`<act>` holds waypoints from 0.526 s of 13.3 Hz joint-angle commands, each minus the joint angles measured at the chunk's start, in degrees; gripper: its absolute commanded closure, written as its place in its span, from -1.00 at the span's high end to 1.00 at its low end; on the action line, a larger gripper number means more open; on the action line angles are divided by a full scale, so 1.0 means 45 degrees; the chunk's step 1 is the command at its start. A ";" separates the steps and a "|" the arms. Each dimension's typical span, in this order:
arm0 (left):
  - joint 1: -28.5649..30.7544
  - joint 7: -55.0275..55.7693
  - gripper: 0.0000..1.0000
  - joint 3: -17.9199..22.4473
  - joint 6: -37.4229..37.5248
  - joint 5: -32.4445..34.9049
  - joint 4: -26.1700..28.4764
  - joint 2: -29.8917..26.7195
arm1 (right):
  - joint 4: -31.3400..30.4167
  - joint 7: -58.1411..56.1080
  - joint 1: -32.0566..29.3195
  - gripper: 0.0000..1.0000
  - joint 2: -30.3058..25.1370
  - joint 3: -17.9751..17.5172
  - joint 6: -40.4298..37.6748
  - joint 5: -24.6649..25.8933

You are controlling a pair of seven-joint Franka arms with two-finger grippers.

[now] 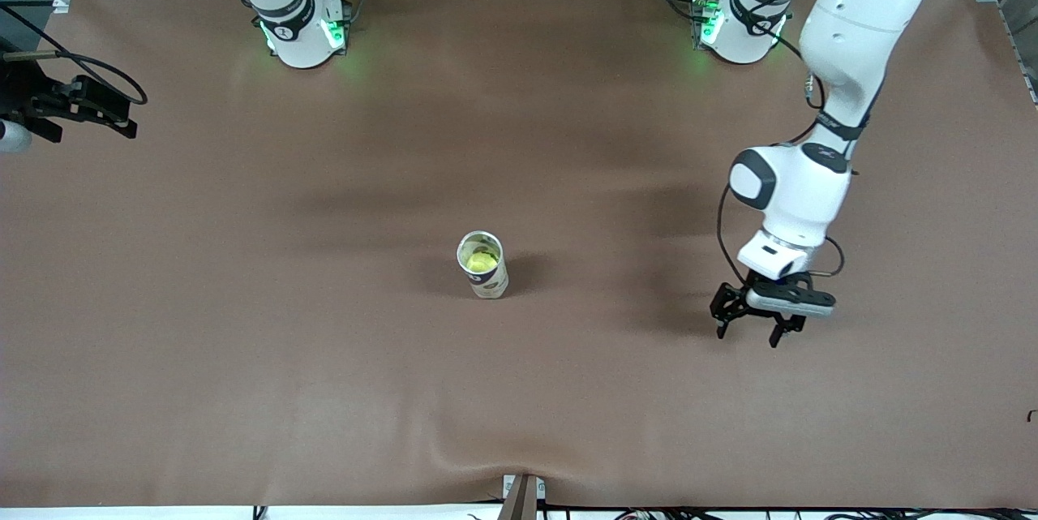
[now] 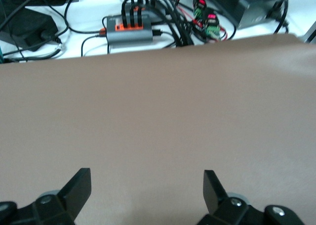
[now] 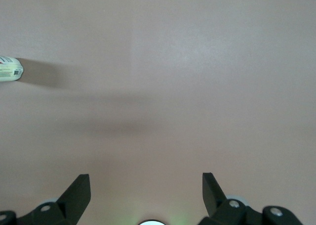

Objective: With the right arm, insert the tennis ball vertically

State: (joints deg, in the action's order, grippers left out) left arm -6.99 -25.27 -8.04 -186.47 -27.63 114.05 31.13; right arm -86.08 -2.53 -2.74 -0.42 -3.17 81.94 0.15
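One tennis ball (image 1: pixel 482 261) sits inside the upright can (image 1: pixel 483 264) mid-table (image 1: pixel 243 301), its open top facing up. My right gripper (image 3: pixel 146 193) hangs w/ fingers (image 3: pixel 79 190) spread wide & empty over bare table at the right arm's end. My left gripper (image 1: pixel 754 325) is moving over the table at the left arm's end, well apart from the can, fingers (image 2: pixel 79 188) also open & holding nothing.

Tennis ball (image 1: pixel 482 261) sits in upright can (image 1: pixel 484 265), mid-table. Left gripper (image 1: pixel 757 327) at can's 3 o'clock, well apart, toward left arm's end.
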 commanded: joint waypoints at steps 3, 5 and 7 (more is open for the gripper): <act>0.0303 0.0088 1.00 0.0321 0.3577 0.0008 -0.1473 -0.1018 | 0.0106 -0.0004 -0.0173 1.00 -0.0101 -0.0137 -0.0045 0.0044; 0.0264 0.0108 1.00 0.1023 0.6054 0.0125 -0.2913 -0.1214 | 0.0106 0.0015 -0.0213 1.00 -0.0101 -0.0136 -0.0045 0.0044; 0.0264 0.0108 1.00 0.1705 0.8634 0.0919 -0.4419 -0.1234 | 0.0106 0.0015 -0.0173 1.00 -0.0101 -0.0156 -0.0045 0.0025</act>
State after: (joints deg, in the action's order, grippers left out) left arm -5.74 -25.34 -2.90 -156.49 -26.87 100.12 25.74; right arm -86.01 -2.52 -2.74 -0.42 -3.14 81.96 0.17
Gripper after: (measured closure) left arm 0.000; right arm 0.000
